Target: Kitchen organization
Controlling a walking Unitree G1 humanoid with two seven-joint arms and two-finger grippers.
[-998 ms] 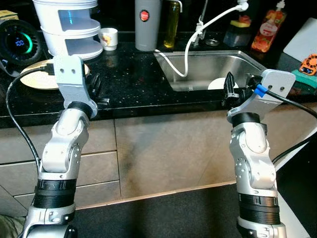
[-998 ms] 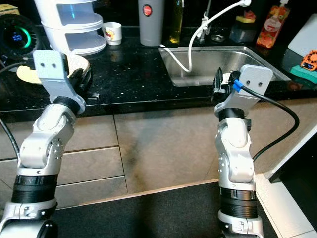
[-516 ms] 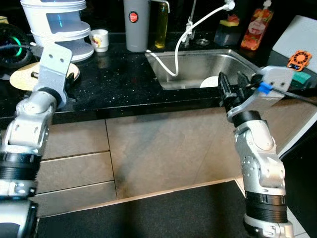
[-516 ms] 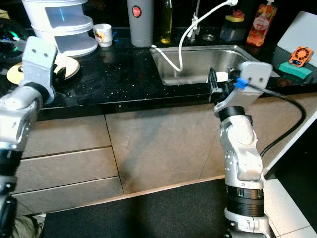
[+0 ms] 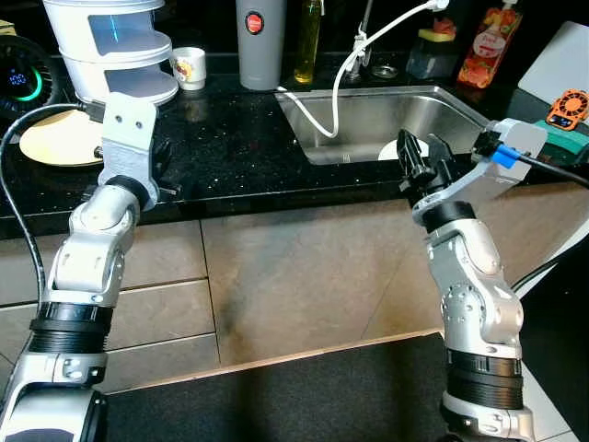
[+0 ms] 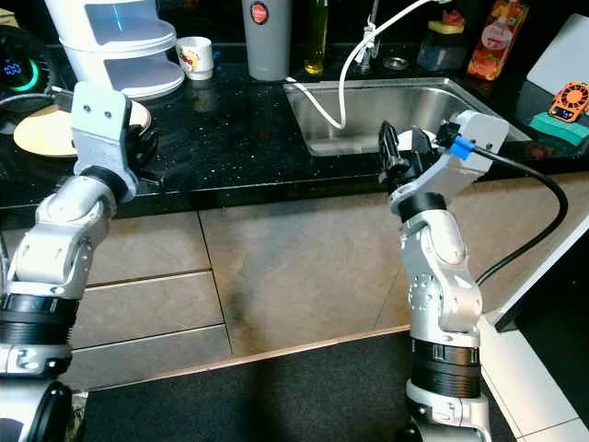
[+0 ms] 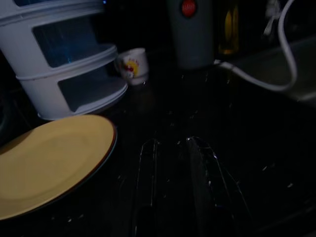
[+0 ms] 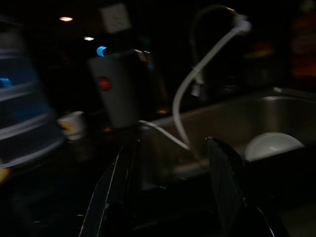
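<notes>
Facing the black counter [image 5: 239, 157], we hold our left gripper [image 7: 173, 163] low over it, just beside the yellow plate [image 7: 47, 158], fingers slightly parted and grasping nothing. Our right gripper [image 8: 170, 173] hovers at the front edge of the sink [image 5: 386, 124], fingers spread wide and empty. A white dish [image 8: 271, 145] lies in the sink. A small cup [image 5: 189, 67] stands near the white tiered container [image 5: 115, 46].

Home kitchen: black counter [image 5: 239, 138], steel sink [image 5: 368, 115].
</notes>
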